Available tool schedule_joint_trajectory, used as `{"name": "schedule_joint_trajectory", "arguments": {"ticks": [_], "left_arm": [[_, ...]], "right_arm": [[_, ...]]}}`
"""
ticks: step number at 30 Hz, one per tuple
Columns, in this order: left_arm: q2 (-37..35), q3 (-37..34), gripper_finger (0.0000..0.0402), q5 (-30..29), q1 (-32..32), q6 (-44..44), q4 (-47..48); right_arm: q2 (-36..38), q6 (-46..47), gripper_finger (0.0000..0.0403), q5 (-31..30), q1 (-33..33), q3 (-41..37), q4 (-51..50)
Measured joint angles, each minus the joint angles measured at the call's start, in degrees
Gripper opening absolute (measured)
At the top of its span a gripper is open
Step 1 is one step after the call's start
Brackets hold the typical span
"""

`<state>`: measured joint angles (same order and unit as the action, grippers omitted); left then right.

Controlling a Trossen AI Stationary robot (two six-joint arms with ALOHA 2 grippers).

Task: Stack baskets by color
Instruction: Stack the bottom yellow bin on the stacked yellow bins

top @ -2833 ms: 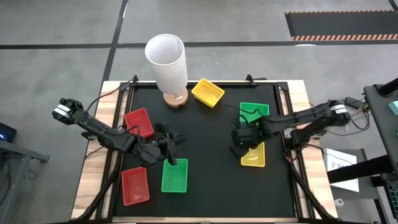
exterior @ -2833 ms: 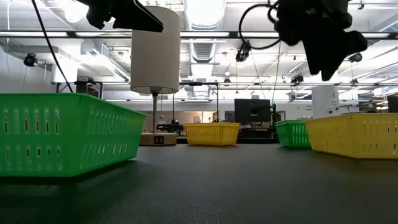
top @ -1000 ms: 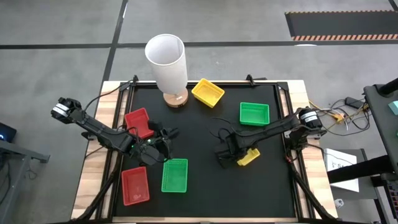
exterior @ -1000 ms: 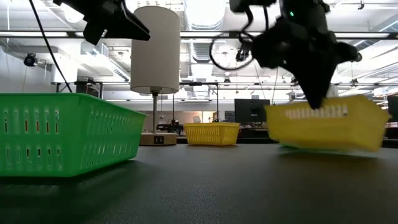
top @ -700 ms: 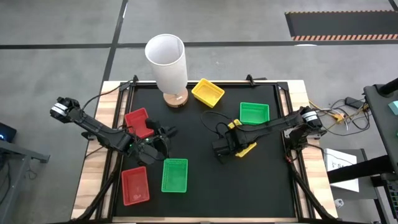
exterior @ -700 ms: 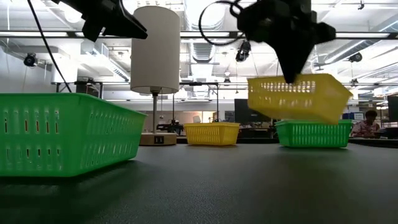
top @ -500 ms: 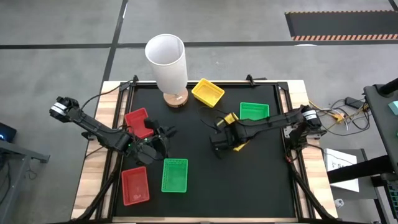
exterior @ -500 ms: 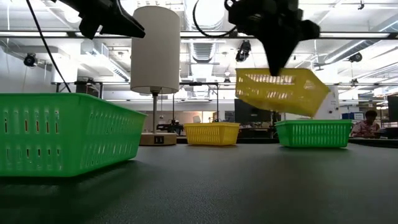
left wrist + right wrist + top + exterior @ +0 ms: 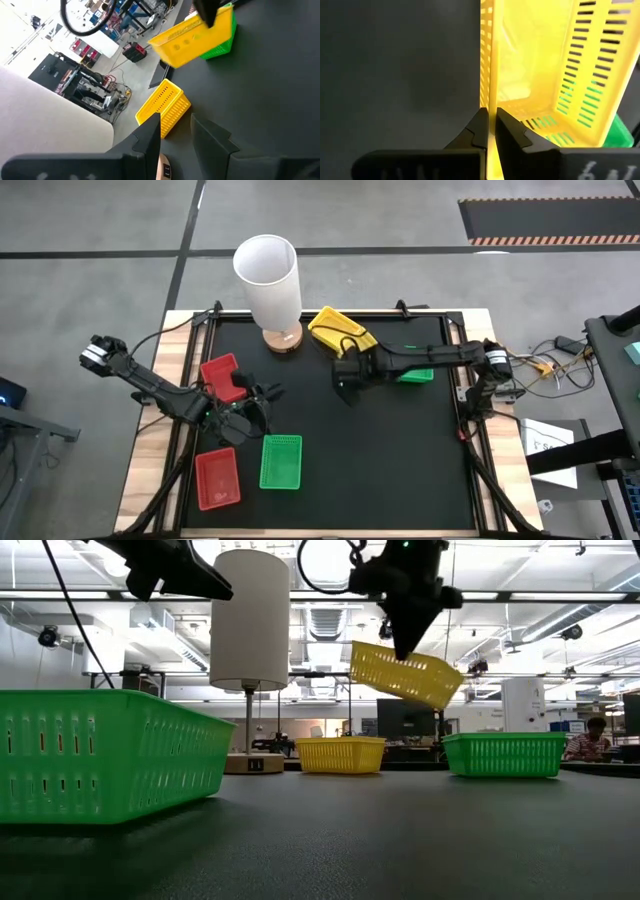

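Observation:
My right gripper (image 9: 350, 360) hangs over the far middle of the table, shut on a yellow basket (image 9: 405, 675) that is held in the air. Beneath and just beyond it a second yellow basket (image 9: 325, 320) sits flat on the mat. A green basket (image 9: 415, 375) lies to its right, partly under my right arm. My left gripper (image 9: 255, 405) hovers open and empty at the left, between a red basket (image 9: 222, 375), another red basket (image 9: 217, 478) and a green basket (image 9: 281, 461). My right gripper pinches one side wall of the yellow basket at its rim (image 9: 488, 107), one finger inside the basket and one outside. The fingers come from above, pointing steeply down. The basket hangs below them, lifted clear of the table and tilted.
A tall white cylinder (image 9: 268, 280) on a round wooden base stands at the far edge, left of the yellow baskets. The black mat's middle and near right (image 9: 400, 470) are bare. A person sits far off in the room (image 9: 598, 732).
My right gripper has lifted the yellow basket off the mat and carried it up and toward the far left, over to the yellow basket at the far edge. The wrist has turned, and the basket has tipped from level to tilted.

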<state>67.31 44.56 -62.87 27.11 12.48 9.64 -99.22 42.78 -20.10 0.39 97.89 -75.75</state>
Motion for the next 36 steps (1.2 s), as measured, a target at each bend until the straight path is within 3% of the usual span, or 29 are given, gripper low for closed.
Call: {"name": "schedule_joint_trajectory", "arguments": {"ticks": [18, 36], "left_arm": [[-5.5, -4.5, 0.0093, -0.2, 0.0, -1.1, -1.7], [-5.5, -4.6, 0.0093, -0.2, 0.0, -1.6, -1.7]], "right_arm": [[0.0, -21.5, 0.0011, -1.6, -11.8, -1.2, 20.5], [-0.3, -27.9, 0.0012, -1.5, -17.8, -8.8, 33.7]]}}
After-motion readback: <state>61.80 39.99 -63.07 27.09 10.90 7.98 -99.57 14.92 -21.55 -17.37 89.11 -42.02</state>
